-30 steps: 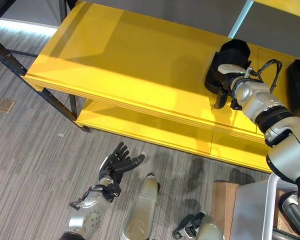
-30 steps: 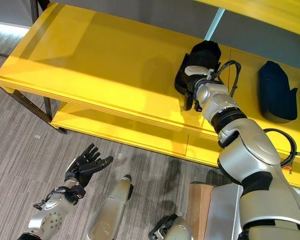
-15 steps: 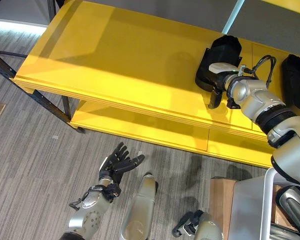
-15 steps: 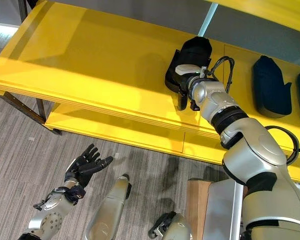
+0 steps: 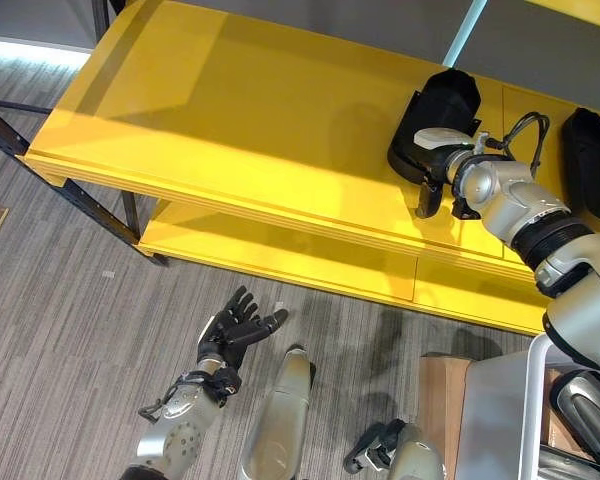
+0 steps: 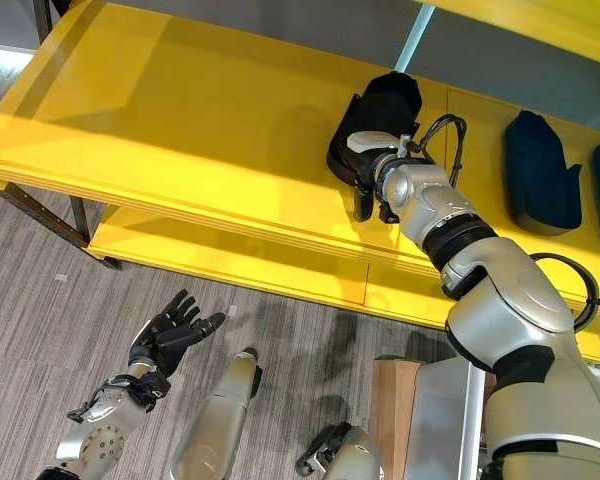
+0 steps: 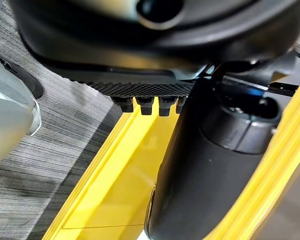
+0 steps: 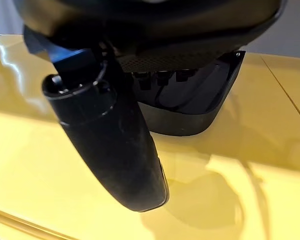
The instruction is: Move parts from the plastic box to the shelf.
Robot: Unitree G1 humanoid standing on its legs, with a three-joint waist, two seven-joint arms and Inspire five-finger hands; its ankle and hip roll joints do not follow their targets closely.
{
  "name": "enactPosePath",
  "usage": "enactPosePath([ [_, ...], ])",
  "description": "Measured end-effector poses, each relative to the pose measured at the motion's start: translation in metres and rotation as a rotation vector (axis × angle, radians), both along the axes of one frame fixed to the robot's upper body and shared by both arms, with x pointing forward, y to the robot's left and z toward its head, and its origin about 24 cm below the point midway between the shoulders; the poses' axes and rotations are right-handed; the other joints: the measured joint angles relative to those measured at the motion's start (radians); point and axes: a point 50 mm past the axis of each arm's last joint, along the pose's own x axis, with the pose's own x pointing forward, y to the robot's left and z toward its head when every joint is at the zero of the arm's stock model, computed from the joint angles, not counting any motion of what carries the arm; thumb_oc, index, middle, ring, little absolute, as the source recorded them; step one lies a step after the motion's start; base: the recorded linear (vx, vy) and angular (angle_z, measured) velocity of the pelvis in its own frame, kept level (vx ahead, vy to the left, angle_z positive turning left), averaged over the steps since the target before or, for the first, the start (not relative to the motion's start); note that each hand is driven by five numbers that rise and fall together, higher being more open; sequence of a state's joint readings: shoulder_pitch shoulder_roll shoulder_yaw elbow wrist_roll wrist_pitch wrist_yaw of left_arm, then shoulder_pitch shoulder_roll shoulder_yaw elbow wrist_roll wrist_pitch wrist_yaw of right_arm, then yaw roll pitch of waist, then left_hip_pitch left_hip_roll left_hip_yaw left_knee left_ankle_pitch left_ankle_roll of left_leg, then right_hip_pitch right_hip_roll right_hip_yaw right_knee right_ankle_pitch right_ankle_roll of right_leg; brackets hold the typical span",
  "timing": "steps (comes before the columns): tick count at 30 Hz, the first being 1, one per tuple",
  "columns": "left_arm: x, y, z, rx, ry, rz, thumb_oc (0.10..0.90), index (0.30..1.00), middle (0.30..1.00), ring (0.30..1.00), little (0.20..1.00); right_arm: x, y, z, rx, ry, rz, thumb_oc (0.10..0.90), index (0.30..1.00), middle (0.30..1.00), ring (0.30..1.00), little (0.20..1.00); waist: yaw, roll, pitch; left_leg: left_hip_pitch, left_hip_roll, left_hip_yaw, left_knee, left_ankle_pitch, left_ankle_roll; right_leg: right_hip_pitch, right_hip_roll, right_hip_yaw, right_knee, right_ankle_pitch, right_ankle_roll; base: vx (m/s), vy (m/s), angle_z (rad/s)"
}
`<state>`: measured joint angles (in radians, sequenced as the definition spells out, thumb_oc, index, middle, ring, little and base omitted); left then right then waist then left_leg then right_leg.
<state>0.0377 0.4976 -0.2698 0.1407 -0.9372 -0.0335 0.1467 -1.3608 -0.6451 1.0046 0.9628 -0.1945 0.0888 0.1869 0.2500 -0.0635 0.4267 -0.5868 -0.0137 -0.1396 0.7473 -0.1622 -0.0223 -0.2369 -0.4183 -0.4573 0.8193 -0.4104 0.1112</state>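
While the right robot hand rests on a black part on the yellow shelf, its grip is hidden — possibly loose. Low over the floor, the left robot hand is spread wide — empty.

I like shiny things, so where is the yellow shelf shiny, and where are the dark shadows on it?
In the right wrist view the shelf gleams with pale glare, and a soft shadow lies under the black part. In the left eye view a bright band of light crosses the shelf's front, while the right hand and its arm cast a dim shadow beside the part.
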Motion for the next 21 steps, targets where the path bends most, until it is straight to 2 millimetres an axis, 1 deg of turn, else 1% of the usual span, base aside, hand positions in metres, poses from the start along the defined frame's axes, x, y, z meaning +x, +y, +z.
enactPosePath([
  [5, -0.001, 0.001, -0.001, 0.000, 0.004, 0.003, 0.900, 1.000, 1.000, 1.000, 1.000, 0.000, -0.009, -0.001, 0.012, -0.008, -0.024, 0.900, 1.000, 1.000, 1.000, 1.000, 0.000, 0.000, 0.000, 0.000, 0.000, 0.000, 0.000, 0.000, 0.000, 0.000, 0.000, 0.001, 0.001, 0.000, 0.000, 0.00, 0.000, 0.00],
  [21, -0.003, 0.002, -0.002, 0.001, 0.003, 0.009, 0.900, 1.000, 1.000, 1.000, 1.000, -0.001, -0.015, 0.004, 0.033, -0.031, -0.017, 0.900, 1.000, 1.000, 1.000, 1.000, 0.000, 0.006, 0.003, -0.004, 0.000, 0.010, -0.001, -0.001, 0.001, -0.019, -0.004, 0.013, 0.006, 0.000, 0.000, 0.00, -0.001, -0.01],
])
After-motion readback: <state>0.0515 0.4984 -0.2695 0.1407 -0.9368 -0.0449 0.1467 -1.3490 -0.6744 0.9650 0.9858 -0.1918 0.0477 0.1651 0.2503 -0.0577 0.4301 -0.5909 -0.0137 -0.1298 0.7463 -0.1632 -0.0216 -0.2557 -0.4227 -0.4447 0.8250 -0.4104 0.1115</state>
